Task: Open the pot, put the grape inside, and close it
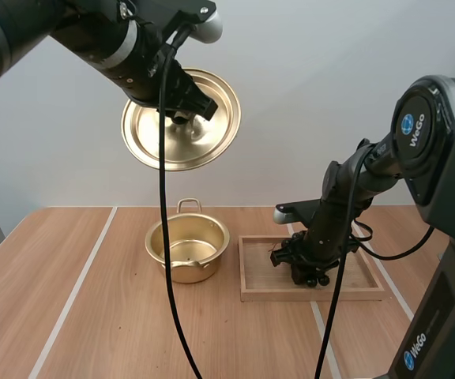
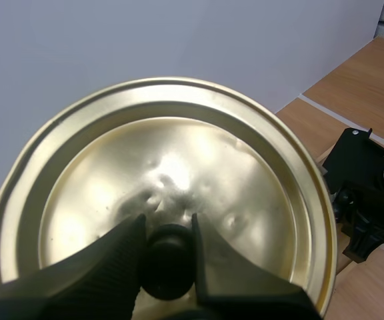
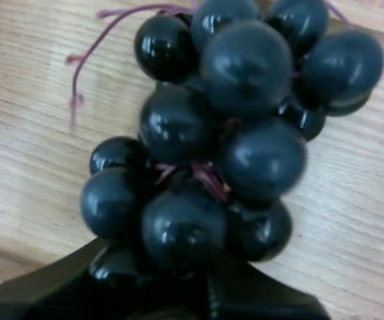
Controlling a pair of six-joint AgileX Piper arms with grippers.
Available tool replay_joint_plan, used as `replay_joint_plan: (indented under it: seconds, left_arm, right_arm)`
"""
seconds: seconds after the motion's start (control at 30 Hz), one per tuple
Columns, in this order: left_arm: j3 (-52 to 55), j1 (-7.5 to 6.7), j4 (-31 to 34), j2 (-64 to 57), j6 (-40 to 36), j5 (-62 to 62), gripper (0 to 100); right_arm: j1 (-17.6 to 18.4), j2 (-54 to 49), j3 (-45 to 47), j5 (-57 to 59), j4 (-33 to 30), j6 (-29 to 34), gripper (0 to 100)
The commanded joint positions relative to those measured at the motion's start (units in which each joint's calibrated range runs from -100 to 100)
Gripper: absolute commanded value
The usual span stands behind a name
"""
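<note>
The round brass-coloured metal lid (image 1: 216, 118) hangs nearest, high over the table, its black knob (image 2: 169, 267) pinched by the left gripper (image 2: 167, 227); the shallow wooden tray (image 1: 259, 290) lies under the right gripper (image 1: 306, 264); the open brass pot (image 1: 186, 272) stands to that gripper's left, just beside the tray; the bunch of dark grapes (image 3: 225, 133) sits right at it, whether gripped I cannot tell; the right arm is nearer.

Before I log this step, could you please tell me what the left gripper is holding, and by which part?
The round golden metal lid, pinched by its black knob between the fingers of the left gripper.
</note>
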Motion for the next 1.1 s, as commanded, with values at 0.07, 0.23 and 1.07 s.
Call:
replay_joint_plan:
  seconds: [0.07, 0.23, 1.07]
  left_arm:
    - [-0.5, -0.18, -1.3, -0.4, 0.0, -0.7, 0]
    - [-0.5, -0.18, -1.3, -0.4, 0.0, -0.7, 0]
    - [-3.4, -0.18, -1.8, -13.4, 0.0, -14.5, 0]
  right_arm:
    - [0.0, -0.3, -0.1, 0.0, 0.3, -0.6, 0]
    - [0.0, -3.0, -0.4, 0.4, 0.2, -1.2, 0]
    - [3.3, -20.0, -19.1, 21.9, 0.9, -4.3, 0]
